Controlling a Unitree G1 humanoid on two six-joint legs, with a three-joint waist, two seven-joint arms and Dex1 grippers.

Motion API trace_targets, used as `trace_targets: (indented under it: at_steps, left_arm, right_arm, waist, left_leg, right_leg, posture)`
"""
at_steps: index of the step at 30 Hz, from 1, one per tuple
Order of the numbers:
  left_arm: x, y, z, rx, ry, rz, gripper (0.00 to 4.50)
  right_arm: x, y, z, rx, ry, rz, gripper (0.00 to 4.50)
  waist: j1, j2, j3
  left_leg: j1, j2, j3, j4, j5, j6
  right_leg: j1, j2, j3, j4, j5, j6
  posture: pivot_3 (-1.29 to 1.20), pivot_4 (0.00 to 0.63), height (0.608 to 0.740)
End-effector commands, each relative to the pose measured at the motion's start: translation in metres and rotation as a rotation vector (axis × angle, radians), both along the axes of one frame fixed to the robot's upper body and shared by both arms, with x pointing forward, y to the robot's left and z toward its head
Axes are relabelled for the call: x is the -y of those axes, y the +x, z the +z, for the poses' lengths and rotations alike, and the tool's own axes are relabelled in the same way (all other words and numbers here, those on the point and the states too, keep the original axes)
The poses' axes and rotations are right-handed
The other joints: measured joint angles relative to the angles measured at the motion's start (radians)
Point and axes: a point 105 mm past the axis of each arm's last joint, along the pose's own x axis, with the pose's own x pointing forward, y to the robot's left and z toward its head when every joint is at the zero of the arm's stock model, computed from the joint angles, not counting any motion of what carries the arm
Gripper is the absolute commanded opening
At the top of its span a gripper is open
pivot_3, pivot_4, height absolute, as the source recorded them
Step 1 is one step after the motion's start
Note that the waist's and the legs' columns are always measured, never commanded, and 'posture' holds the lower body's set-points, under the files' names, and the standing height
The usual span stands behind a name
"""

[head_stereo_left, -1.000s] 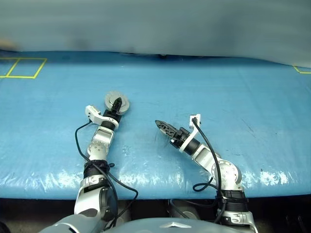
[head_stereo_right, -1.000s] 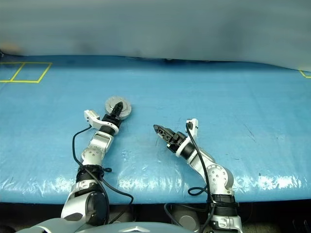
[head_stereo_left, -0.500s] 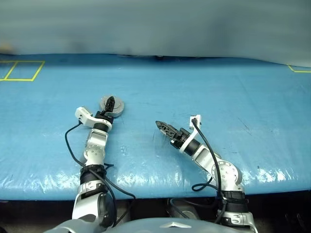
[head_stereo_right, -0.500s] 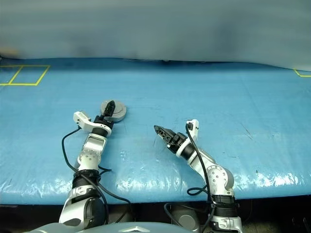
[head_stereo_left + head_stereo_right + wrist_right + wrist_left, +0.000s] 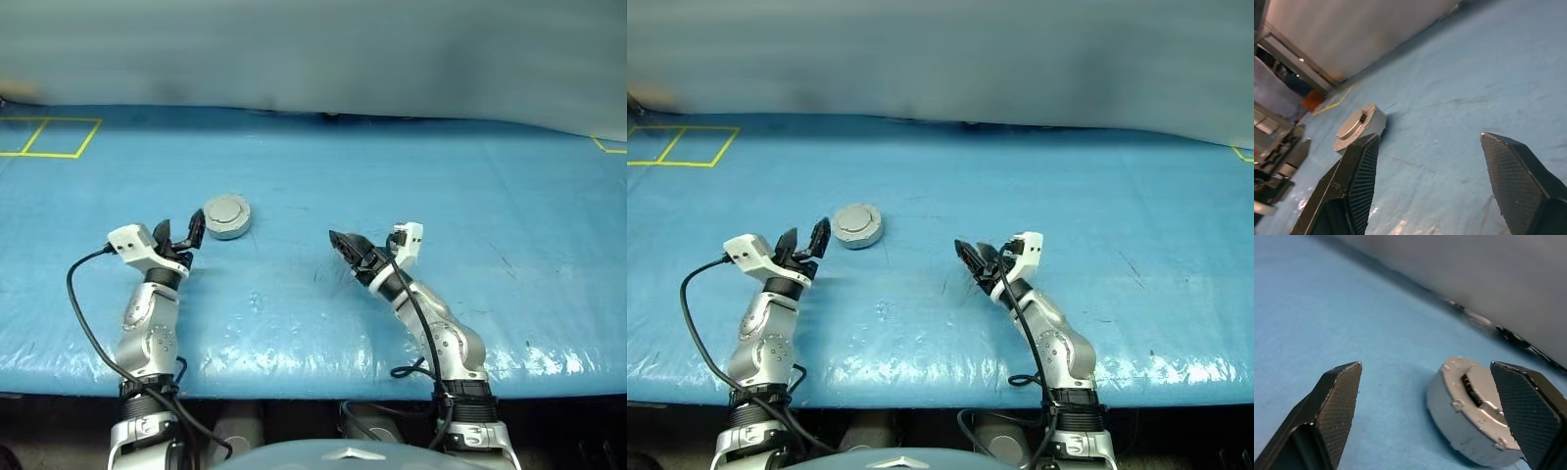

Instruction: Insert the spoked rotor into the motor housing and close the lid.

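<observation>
The blue plastic-covered table [image 5: 411, 176] stretches wide around both arms, with plenty of bare surface ahead of them up to the far edge, where a grey wall [image 5: 313, 49] rises, and a broad open span off to the right of the right arm. Yellow tape lines [image 5: 49, 137] mark a square at the far left corner, well beyond the left arm. The left gripper [image 5: 180, 236] hangs above the table with its two black fingers spread wide and nothing between them; it touches nothing. Just ahead of it and slightly to its right sits the motor housing [image 5: 227, 216], one round grey puck lying flat with the lid [image 5: 856, 217] shut on top, its plain light face with the raised centre upward. In the left wrist view the puck [image 5: 1469, 418] lies close beyond the fingertips, nearer the right-hand finger, clear of both. The right gripper [image 5: 350, 249] is parted too, empty, pointing forward and toward the left; the housing lies well ahead of it on its left side [image 5: 1359, 127]. I count one housing with one lid, two grippers, and no loose parts on the sheet.
</observation>
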Motion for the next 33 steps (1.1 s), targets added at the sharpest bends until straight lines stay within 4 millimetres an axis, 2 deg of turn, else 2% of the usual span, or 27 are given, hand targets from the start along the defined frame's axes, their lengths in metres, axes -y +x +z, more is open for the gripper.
trace_targets:
  at_steps: [1, 3, 6, 12, 17, 22, 33]
  left_arm:
    - [0.039, -0.010, 0.033, 0.184, 0.133, -0.192, 4.45]
    - [0.059, -0.016, 0.032, 0.203, 0.188, -0.319, 4.45]
    - [0.085, -0.024, 0.017, 0.178, 0.348, -0.485, 4.45]
    - [0.104, -0.028, -0.020, 0.104, 0.540, -0.627, 4.45]
    - [0.109, -0.031, -0.032, 0.086, 0.557, -0.669, 4.50]
    - [0.110, -0.033, -0.035, 0.084, 0.544, -0.675, 4.50]
    - [0.112, -0.032, -0.037, 0.091, 0.555, -0.662, 4.50]
  right_arm:
    - [0.019, 0.006, 0.019, 0.175, -0.144, -0.072, 3.43]
    - [0.028, 0.008, 0.019, 0.206, -0.213, -0.073, 3.43]
    - [0.037, 0.008, 0.013, 0.214, -0.308, -0.036, 3.43]
    - [0.050, 0.004, 0.006, 0.250, -0.464, 0.034, 3.43]
    - [0.048, -0.004, 0.001, 0.269, -0.536, 0.105, 4.49]
    - [0.048, -0.005, -0.008, 0.247, -0.571, 0.113, 4.49]
    - [0.048, -0.003, -0.014, 0.226, -0.594, 0.108, 4.49]
  waist:
    - [0.000, 0.000, 0.000]
    - [-0.001, 0.000, 0.000]
    - [-0.006, 0.000, 0.000]
    - [-0.007, 0.001, 0.000]
    - [-0.005, 0.001, 0.000]
    - [-0.004, 0.001, 0.000]
    - [-0.003, 0.001, 0.000]
  left_leg:
    - [0.000, 0.000, 0.000, 0.000, 0.000, 0.000]
    - [0.000, 0.000, 0.000, 0.000, 0.000, 0.000]
    - [0.001, 0.001, 0.000, -0.001, 0.000, 0.000]
    - [0.003, 0.001, 0.001, -0.001, 0.000, 0.000]
    - [0.003, 0.001, 0.001, -0.001, 0.000, 0.000]
    - [0.004, 0.001, 0.001, -0.001, 0.000, 0.000]
    - [0.004, 0.001, 0.001, -0.001, 0.000, 0.000]
  right_leg:
    - [0.000, 0.000, 0.000, 0.000, 0.000, 0.000]
    - [0.000, 0.000, 0.000, 0.000, 0.000, 0.000]
    - [0.000, 0.001, 0.000, 0.001, 0.000, -0.001]
    - [0.002, 0.001, 0.001, 0.001, -0.001, -0.001]
    - [0.002, 0.001, 0.001, 0.001, -0.001, -0.001]
    - [0.002, 0.000, 0.001, 0.001, -0.001, -0.001]
    - [0.003, 0.000, 0.001, 0.001, -0.001, -0.001]
  posture:
    - [0.00, 0.150, 0.740]
    - [0.00, 0.150, 0.740]
    - [0.00, 0.150, 0.740]
    - [0.00, 0.150, 0.740]
    - [0.00, 0.150, 0.740]
    - [0.00, 0.150, 0.740]
    - [0.00, 0.150, 0.740]
